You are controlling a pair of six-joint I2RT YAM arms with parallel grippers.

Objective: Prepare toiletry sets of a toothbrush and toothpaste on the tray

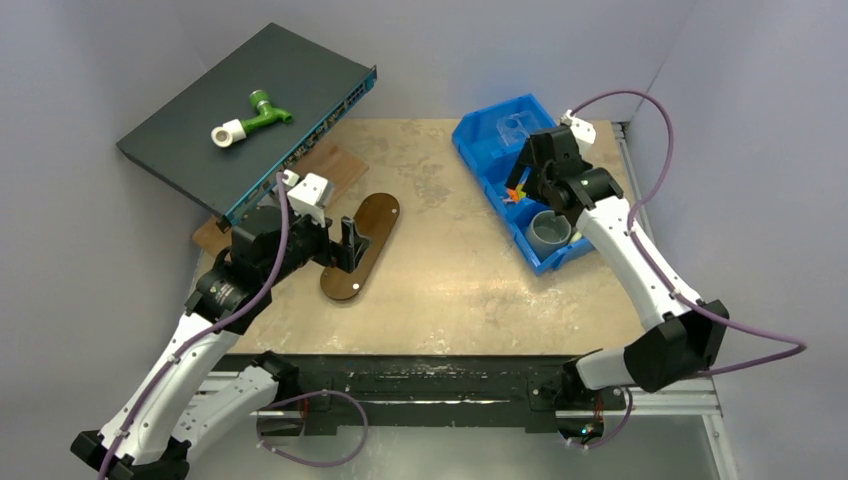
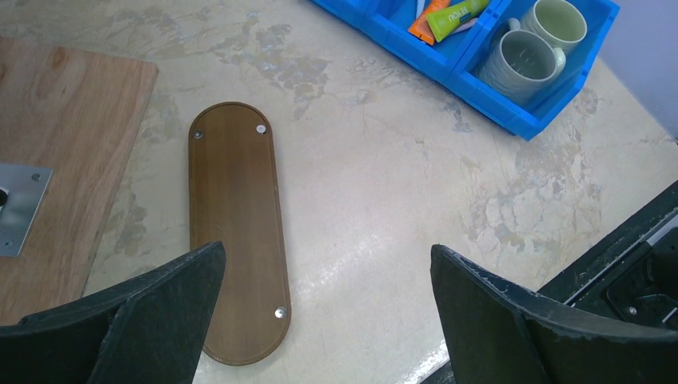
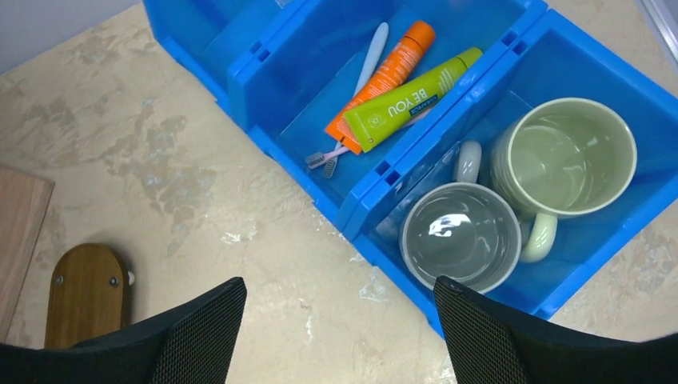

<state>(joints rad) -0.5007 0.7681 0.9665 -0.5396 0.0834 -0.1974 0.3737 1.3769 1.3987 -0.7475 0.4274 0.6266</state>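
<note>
Your left pincer (image 2: 328, 252) stands open over the tray (image 2: 236, 216) at lower left. Your right pincer (image 3: 340, 284) hangs open above the tubes (image 3: 412, 96) in the bin (image 3: 364, 204).

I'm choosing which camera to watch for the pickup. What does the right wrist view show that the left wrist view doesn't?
Only the right wrist view: the bristle ends of the pale toothbrush and pink toothbrush, poking out from under the tubes.
Only the left wrist view: the whole brown oval tray, bare, and most of the wooden board beside it, with a metal plate on it.
Both: the orange tube and green tube lying together in the blue bin's middle compartment, with a grey mug and a green mug in the next one.
</note>
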